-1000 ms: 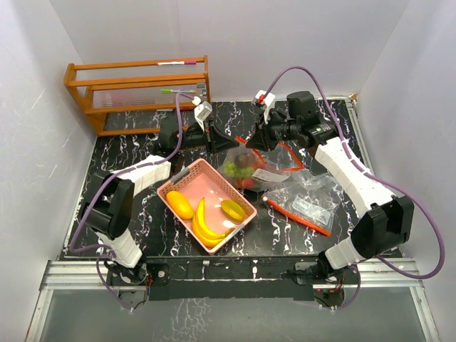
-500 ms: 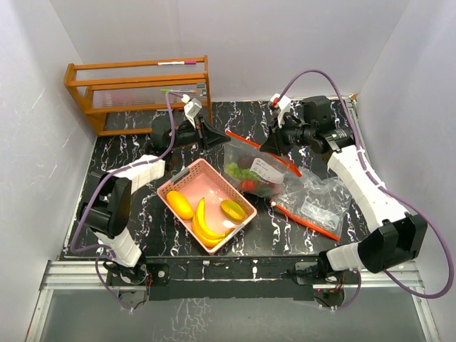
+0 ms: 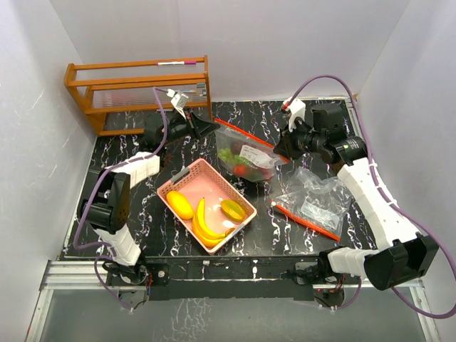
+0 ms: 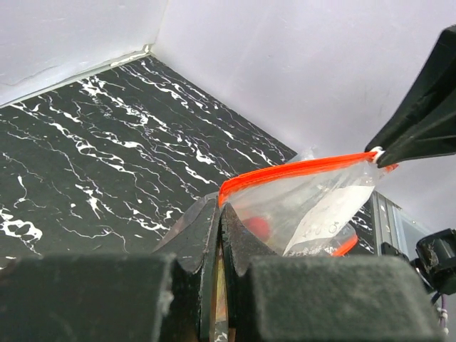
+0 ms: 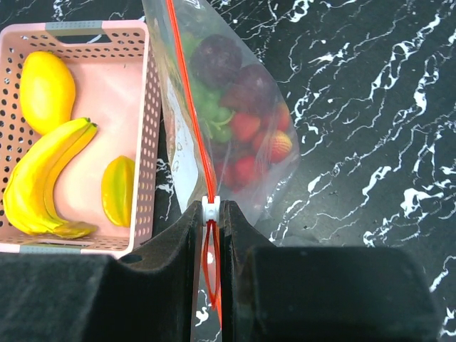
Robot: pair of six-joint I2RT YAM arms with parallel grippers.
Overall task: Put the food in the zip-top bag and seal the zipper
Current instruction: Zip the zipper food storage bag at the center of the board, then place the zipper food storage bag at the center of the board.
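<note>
Currently: left gripper (image 4: 219, 208), clamped on one end of orange zipper (image 4: 299, 169); right gripper (image 5: 208, 214), pinched on white slider (image 5: 209, 207) at other end, likely so zip-top bag (image 3: 246, 155) hangs taut for sealing. Contents: strawberries (image 5: 246, 127), green grapes, dark purple plum-like fruits. Outstanding: banana bunch (image 5: 43, 182), mango (image 5: 46, 91), in pink basket (image 5: 151, 142).

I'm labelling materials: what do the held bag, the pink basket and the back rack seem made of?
Bag: thin clear glossy plastic film, food shows through. Basket: rigid pink plastic, matte, perforated walls. Rack: likely varnished wood, warm orange-brown slats with sheen.
</note>
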